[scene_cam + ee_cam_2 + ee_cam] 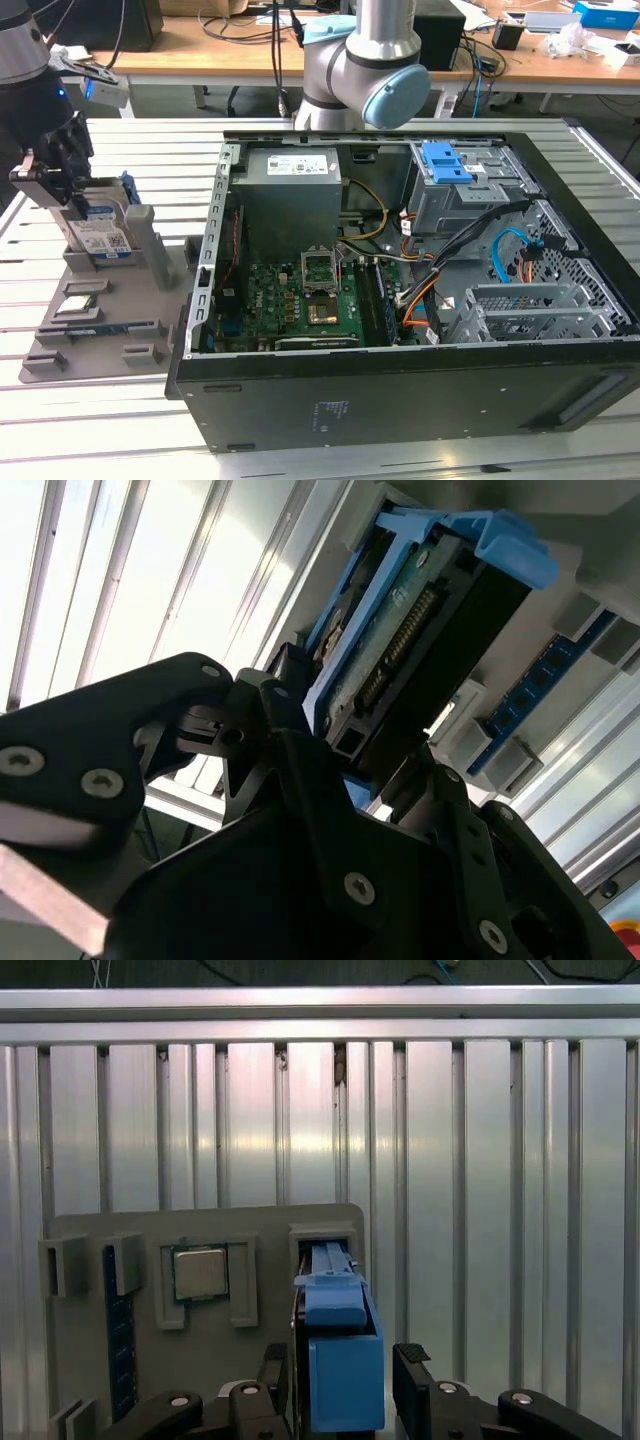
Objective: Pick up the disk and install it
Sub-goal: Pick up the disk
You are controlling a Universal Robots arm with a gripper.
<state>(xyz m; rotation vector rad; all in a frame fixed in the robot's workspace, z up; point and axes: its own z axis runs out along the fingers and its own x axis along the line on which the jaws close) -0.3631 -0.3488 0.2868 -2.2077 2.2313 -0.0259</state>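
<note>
Pointing down, the end effector (340, 1370) straddles the upright disk (102, 236) in the grey holder (120, 300); clamping unclear.

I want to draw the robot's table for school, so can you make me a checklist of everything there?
Surface: ribbed metal table.
Job's things: the disk stands upright in a slot of the grey holder, outside the open computer.
Clutter: a chip and a memory stick also sit in the holder.
Claw: the claw is right at the disk's upper end.
Cables: blue, orange and black wires inside the computer.
Surroundings: wooden desks with boxes and cords behind.
</note>
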